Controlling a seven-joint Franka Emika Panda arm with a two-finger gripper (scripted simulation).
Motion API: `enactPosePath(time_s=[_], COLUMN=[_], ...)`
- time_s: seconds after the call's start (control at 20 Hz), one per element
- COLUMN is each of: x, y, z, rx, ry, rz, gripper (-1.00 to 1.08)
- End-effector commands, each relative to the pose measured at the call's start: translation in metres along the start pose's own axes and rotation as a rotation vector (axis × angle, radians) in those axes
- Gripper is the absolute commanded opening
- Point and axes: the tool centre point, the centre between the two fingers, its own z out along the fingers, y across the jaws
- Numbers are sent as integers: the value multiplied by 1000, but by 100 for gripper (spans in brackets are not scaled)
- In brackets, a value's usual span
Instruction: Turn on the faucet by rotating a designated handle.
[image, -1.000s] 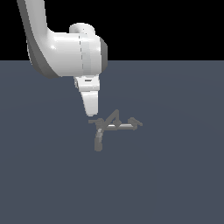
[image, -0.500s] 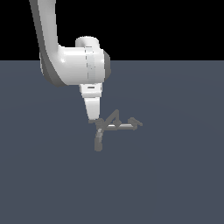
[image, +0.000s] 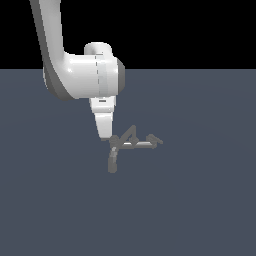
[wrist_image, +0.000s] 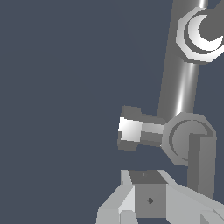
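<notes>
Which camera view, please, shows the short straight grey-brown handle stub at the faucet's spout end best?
The wrist view: the short grey-brown metal handle stub sits right of the middle, its facets clear. In the exterior view it is only a tiny dark speck at the white gripper tip.

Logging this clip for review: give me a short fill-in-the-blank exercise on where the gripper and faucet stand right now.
1. The gripper is at the crossbar's ____ end.
2. The faucet has its spout curving ____.
3. The bent lever lies toward the exterior view's ____.
4. The floor under the faucet is dark ____.

Missing words: spout; downward; right; blue-grey
</notes>
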Motion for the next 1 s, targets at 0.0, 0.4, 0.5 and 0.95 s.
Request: enactPosePath(time_s=[0.0, 0.4, 0.5, 0.95], x=[-6, -11, -11, -22], y=[7, 21, 28, 44], z=[0, 0, 0, 0], rx=[0, 3, 2, 8], ry=[-1, 0, 0, -7], rz=[-1, 3, 3, -15], gripper=[-100, -100, -100, -100])
